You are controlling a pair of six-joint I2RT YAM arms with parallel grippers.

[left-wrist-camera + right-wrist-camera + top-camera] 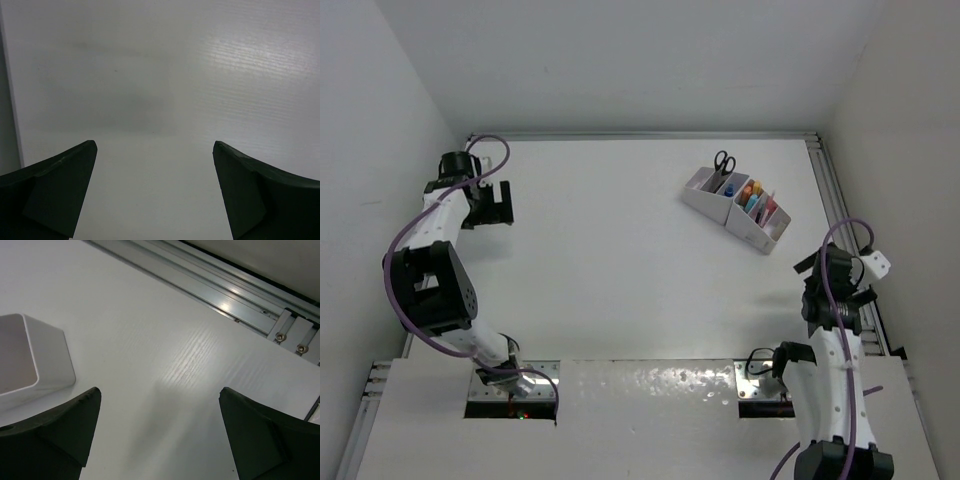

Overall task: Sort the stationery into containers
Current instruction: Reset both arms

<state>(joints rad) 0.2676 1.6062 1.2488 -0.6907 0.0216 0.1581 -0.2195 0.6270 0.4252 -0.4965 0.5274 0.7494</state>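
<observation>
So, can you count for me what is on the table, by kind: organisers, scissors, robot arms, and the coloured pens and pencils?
Organiser: 1
Scissors: 1, standing in the organiser's far compartment
Robot arms: 2, the left arm and the right arm
Coloured pens and pencils: several, too small to count
Total counted: 4

One organiser, one pair of scissors, two grippers of mine.
At two o'clock I count one white organiser (752,235) with about four compartments, one pair of black-handled scissors (723,162), and coloured sticks (752,192) too small to number; my left gripper (154,146) and right gripper (160,390) make two.
</observation>
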